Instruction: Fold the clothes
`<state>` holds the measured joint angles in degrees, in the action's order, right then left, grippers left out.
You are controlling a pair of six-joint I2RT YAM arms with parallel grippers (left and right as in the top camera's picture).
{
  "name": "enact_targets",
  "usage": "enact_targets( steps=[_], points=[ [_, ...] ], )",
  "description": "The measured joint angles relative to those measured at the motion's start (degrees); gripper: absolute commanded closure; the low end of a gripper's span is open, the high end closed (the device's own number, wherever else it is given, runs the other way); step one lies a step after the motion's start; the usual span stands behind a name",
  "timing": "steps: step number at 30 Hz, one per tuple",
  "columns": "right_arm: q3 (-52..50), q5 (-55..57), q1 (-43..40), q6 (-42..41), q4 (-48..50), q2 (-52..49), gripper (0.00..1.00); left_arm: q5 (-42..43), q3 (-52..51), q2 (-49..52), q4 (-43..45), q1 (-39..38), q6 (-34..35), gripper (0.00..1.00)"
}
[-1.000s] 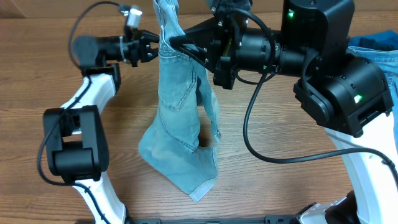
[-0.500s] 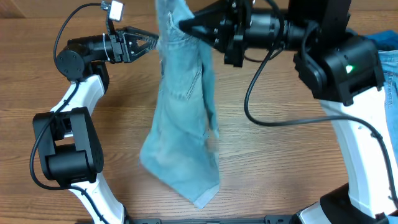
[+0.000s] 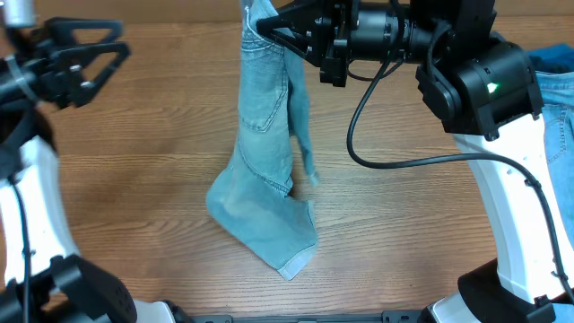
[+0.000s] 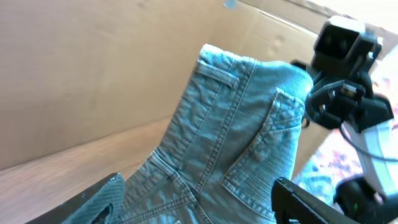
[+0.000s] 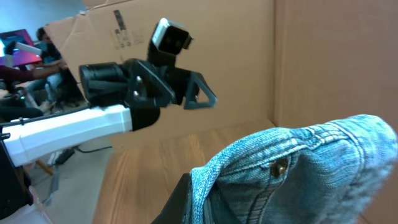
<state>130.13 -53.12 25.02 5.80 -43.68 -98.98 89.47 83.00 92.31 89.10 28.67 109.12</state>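
Note:
Pale blue denim shorts, the clothes in hand, hang by the waistband from my right gripper, which is shut on them at the back of the table. Their lower end hangs free above the wood. In the right wrist view the waistband with a rivet bunches against one dark finger. My left gripper stands open at the far left, well apart from the shorts. Its wrist view shows the back pockets beyond its two spread fingers.
More blue garments lie at the table's right edge behind the right arm. A cardboard wall stands along the back. A black cable loops down from the right arm beside the hanging shorts.
My left gripper has let go of the waistband, opened wide and drawn back to the left. The right gripper still holds the shorts up, and they hang a little further right.

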Motion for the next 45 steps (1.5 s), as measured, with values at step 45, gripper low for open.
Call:
enact_targets(
  steps=[45],
  points=[
    [0.0,-4.9,0.0,-8.2,2.5,0.0,0.96,-73.9,66.5,17.4,-173.0,-17.9,-90.0,0.00]
  ],
)
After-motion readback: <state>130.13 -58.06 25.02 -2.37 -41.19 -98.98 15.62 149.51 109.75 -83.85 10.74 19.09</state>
